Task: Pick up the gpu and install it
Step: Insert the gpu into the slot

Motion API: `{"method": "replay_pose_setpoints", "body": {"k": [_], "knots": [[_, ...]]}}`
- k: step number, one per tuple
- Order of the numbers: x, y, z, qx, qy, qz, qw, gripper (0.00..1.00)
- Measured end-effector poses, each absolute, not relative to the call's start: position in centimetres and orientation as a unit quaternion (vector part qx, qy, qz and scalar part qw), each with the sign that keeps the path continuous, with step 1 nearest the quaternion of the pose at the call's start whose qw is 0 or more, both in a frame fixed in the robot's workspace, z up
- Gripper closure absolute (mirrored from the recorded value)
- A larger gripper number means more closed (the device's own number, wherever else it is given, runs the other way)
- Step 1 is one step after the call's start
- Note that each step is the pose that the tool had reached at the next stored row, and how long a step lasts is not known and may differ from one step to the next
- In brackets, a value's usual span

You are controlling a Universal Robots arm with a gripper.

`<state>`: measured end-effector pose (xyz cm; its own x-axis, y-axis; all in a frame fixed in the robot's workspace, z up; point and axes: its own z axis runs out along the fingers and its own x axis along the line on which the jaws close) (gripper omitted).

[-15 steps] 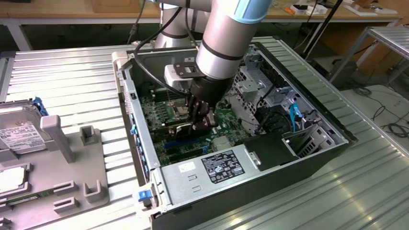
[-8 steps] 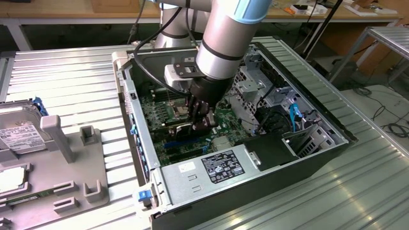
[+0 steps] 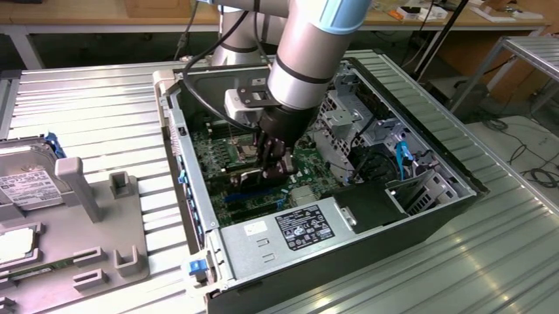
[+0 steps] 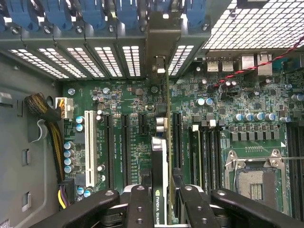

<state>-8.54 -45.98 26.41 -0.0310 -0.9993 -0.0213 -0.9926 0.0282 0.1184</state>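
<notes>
The gripper (image 4: pixel 163 202) holds the gpu (image 4: pixel 160 156) edge-on, fingers closed on the card, low in the frame's centre above the motherboard (image 4: pixel 133 137) – the install step is under way. Seating it demands exact alignment with the slot – then a straight push.

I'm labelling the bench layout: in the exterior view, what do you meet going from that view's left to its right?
Hard drive → grey fixture tray → computer case's near wall → gripper holding the gpu over the motherboard → drive cage → blue cable.
</notes>
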Motion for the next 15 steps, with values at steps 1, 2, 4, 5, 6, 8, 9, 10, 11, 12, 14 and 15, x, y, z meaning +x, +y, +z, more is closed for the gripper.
{"method": "replay_pose_setpoints", "body": {"k": [1, 2, 4, 5, 6, 8, 9, 10, 11, 12, 14, 15], "knots": [[-8.55, -45.98, 26.34, 0.695, -0.716, -0.050, 0.034, 0.73], [-8.58, -45.98, 26.31, 0.695, -0.716, -0.050, 0.034, 0.73], [-8.58, -45.98, 26.28, 0.695, -0.716, -0.050, 0.034, 0.73], [-8.58, -45.98, 26.28, 0.695, -0.716, -0.050, 0.034, 0.73], [-8.58, -45.98, 26.28, 0.695, -0.716, -0.050, 0.034, 0.73], [-8.59, -46.02, 26.24, 0.695, -0.716, -0.050, 0.033, 0.73], [-8.60, -46.04, 26.22, 0.695, -0.716, -0.049, 0.033, 0.73], [-8.59, -46.06, 26.18, 0.695, -0.716, -0.049, 0.033, 0.73], [-8.59, -46.08, 26.15, 0.695, -0.716, -0.049, 0.033, 0.73], [-8.59, -46.09, 26.11, 0.695, -0.716, -0.049, 0.033, 0.73], [-8.59, -46.12, 26.05, 0.695, -0.716, -0.049, 0.033, 0.73], [-8.59, -46.12, 26.05, 0.696, -0.715, -0.049, 0.033, 0.73]]}}
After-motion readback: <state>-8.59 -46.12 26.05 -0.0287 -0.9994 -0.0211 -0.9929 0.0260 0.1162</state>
